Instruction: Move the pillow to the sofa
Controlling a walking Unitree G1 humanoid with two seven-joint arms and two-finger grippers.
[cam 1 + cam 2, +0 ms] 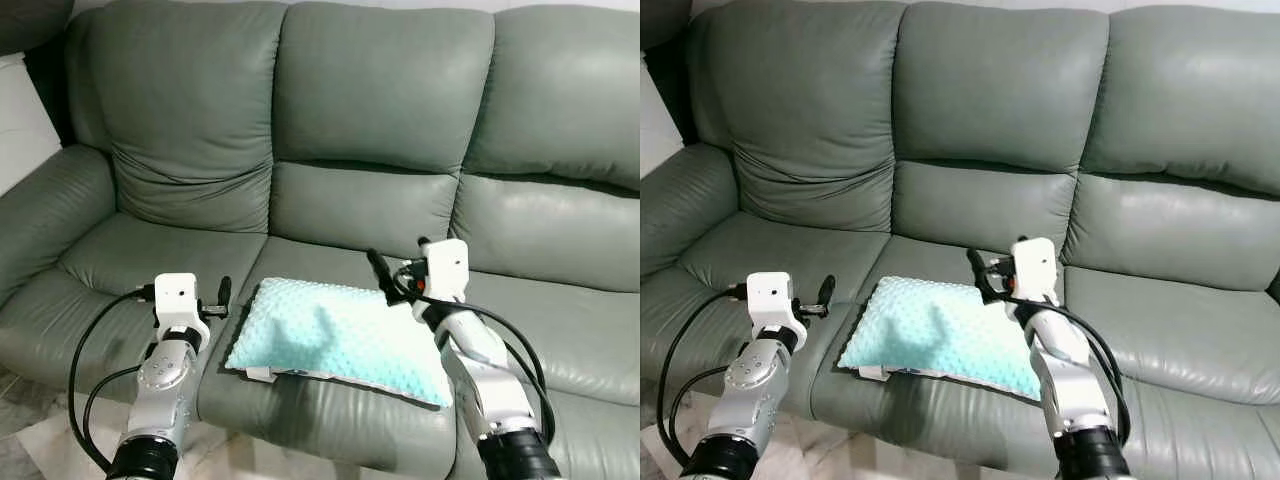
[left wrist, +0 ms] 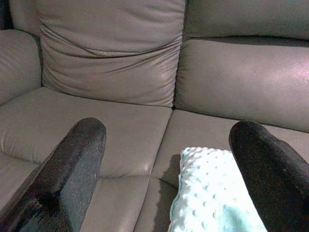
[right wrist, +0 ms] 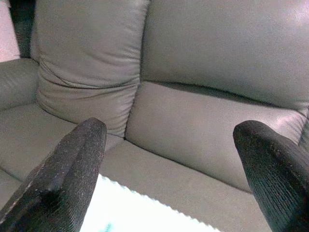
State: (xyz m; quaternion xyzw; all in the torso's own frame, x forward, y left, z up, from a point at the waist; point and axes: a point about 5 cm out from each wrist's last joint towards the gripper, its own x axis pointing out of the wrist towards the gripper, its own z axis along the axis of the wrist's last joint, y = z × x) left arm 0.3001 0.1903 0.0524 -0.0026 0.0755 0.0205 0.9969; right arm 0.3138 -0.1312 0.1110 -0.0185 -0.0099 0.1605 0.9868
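Mint-green dimpled pillow point(image 1: 340, 338) lies flat on the middle seat cushion of the grey-green leather sofa point(image 1: 380, 110), near the front edge, with its nearer corner just short of the seam toward the left seat. We see a white edge or tag at its front left corner. Our left gripper point(image 1: 224, 297) hangs just beside the pillow's left edge, above the gap between the left and middle seats, not touching it. In the left wrist view the fingers point(image 2: 72, 169) are spread wide with nothing between them; the pillow's corner point(image 2: 212, 193) sits low between them, with the sofa's back cushions beyond. Our right gripper point(image 1: 384, 277) is over the pillow's far right corner, pointing toward the backrest. We can't tell from the head views if it touches the fabric. In the right wrist view its fingers point(image 3: 67, 179) are also spread apart and empty, with the bright pillow edge point(image 3: 140, 212) below them and the backrest ahead. Both grippers released, holding nothing. Black cables loop off both forearms.
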